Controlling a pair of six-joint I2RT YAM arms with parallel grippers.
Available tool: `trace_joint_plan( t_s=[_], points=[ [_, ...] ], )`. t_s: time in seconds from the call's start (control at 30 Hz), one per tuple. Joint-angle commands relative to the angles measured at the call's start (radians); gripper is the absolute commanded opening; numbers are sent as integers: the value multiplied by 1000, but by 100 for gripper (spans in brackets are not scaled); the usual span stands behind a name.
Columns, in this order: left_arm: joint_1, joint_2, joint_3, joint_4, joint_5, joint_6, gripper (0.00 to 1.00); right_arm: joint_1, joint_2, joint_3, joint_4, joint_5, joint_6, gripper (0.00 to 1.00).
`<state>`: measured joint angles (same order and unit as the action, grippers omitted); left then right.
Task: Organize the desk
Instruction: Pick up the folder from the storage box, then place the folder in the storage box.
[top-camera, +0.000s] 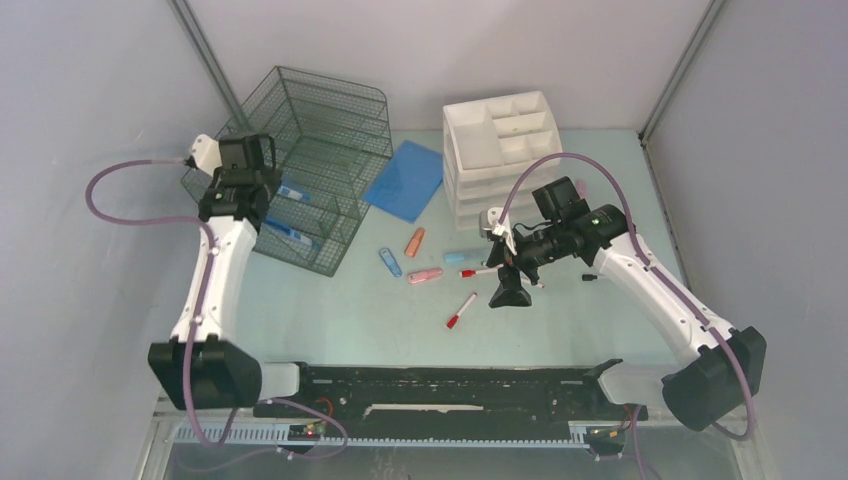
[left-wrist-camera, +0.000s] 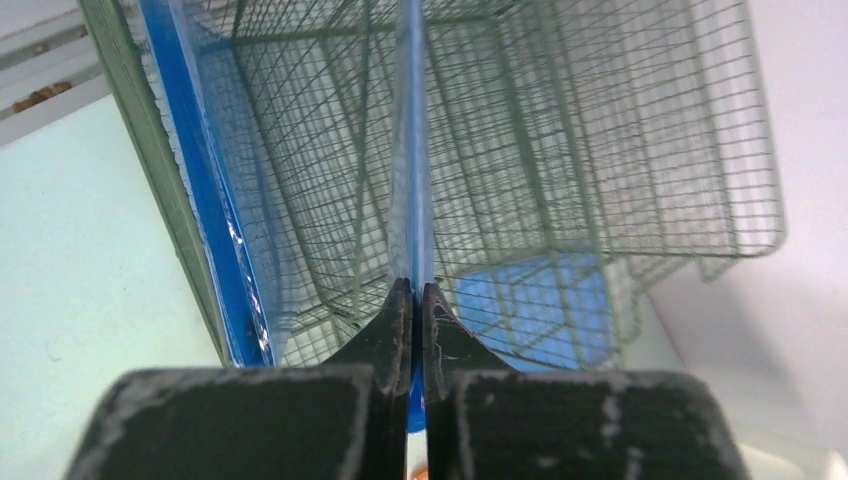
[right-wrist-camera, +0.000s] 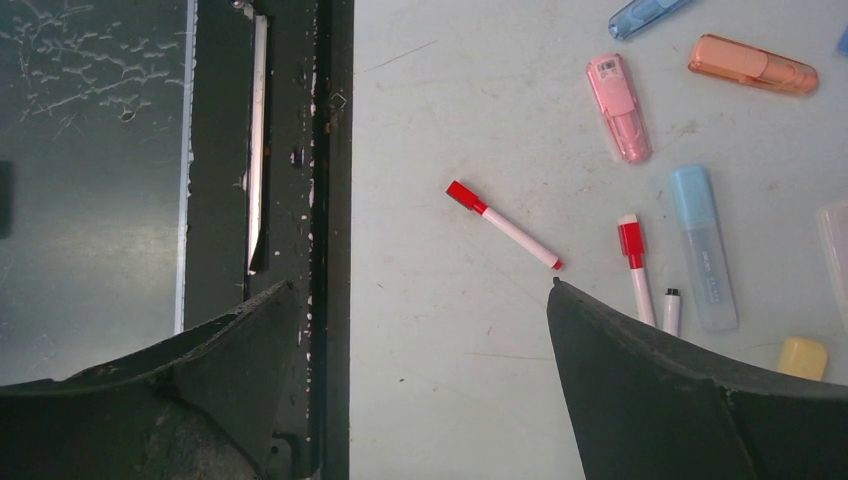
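Left gripper, bottom centre, pinches a thin blue sheet in the wire rack. Right gripper hangs wide and empty over the desk filling mid-frame; pens and a blue folder lie there unsorted.

Glossy plastic folder — metal wire rack

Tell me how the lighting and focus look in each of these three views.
Top external: soft, even light, sharp, faint shadows on the desk. Left wrist: left gripper and its blue sheet soft up close, wire tray crisper. Right wrist: red marker sharp, right gripper dark and blurred, sheen on the black rail.
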<state>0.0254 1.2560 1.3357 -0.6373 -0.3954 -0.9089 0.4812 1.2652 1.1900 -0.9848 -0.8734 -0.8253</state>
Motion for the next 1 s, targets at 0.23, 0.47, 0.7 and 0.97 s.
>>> trace_joint_plan(
  t_s=[0.23, 0.47, 0.7, 0.97],
  points=[
    [42, 191, 8, 100, 54, -15, 2, 5, -27, -2, -12, -7, -18, 100],
    [47, 264, 31, 114, 117, 16, 45, 6, -28, -2, -14, -7, -20, 100],
    [44, 144, -14, 240, 181, 142, 61, 5, -29, -3, -15, -9, -21, 100],
    [48, -154, -292, 597, 421, 307, 100, 9, -29, -1, -17, -9, -28, 100]
  ],
)
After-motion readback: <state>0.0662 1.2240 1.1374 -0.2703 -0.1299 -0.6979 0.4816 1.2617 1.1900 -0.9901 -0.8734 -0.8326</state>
